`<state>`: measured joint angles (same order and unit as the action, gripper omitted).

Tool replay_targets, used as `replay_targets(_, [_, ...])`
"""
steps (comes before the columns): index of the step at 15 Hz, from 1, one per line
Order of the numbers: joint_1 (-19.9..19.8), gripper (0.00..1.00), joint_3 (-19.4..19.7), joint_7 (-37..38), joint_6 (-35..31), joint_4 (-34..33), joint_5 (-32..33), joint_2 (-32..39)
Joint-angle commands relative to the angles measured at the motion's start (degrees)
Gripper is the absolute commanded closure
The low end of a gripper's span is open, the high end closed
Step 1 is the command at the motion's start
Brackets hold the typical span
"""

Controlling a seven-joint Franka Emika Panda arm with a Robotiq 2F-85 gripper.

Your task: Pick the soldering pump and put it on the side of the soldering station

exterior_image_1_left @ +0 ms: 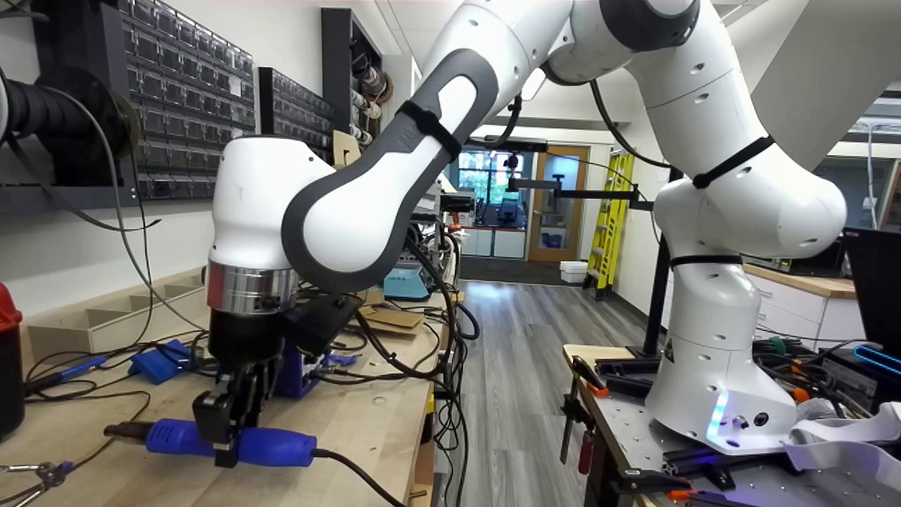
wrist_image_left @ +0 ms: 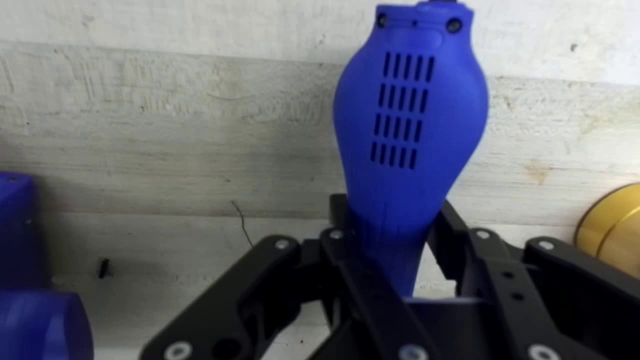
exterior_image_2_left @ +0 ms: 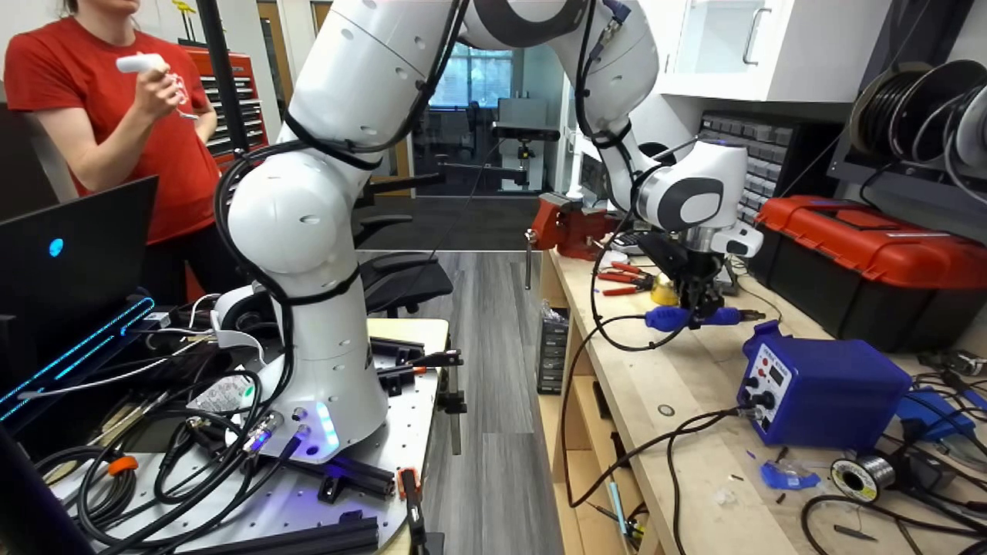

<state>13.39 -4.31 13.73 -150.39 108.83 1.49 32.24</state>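
Observation:
The soldering pump (exterior_image_1_left: 278, 449) is a blue tool with a dark tip and a cable at its rear end. It shows in both exterior views (exterior_image_2_left: 668, 317) and large in the wrist view (wrist_image_left: 410, 115). My gripper (exterior_image_1_left: 229, 440) is shut on its middle, one finger on each side, and holds it level, seemingly a little above the bench. The gripper also shows in an exterior view (exterior_image_2_left: 700, 308) and in the wrist view (wrist_image_left: 392, 227). The soldering station (exterior_image_2_left: 840, 393) is a boxy blue unit on the bench, partly hidden behind the gripper in an exterior view (exterior_image_1_left: 295, 377).
A black toolbox with a red lid (exterior_image_2_left: 871, 262) stands near the wall. Red-handled pliers (exterior_image_2_left: 626, 279), a yellow roll (exterior_image_2_left: 661, 291) and a red vise (exterior_image_2_left: 567, 227) lie beyond the pump. A solder spool (exterior_image_2_left: 862, 476) and loose cables lie by the station. The pump's cable hangs over the bench edge.

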Motion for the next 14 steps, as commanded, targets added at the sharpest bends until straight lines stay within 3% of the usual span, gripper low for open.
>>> replay_targets(1, [0.8,0.84,0.4,-0.1,-3.3,4.6,0.5,-5.4])
replay_targets(14, [2.5,0.84,5.2,6.1,-6.5,6.2,5.8,-13.5])
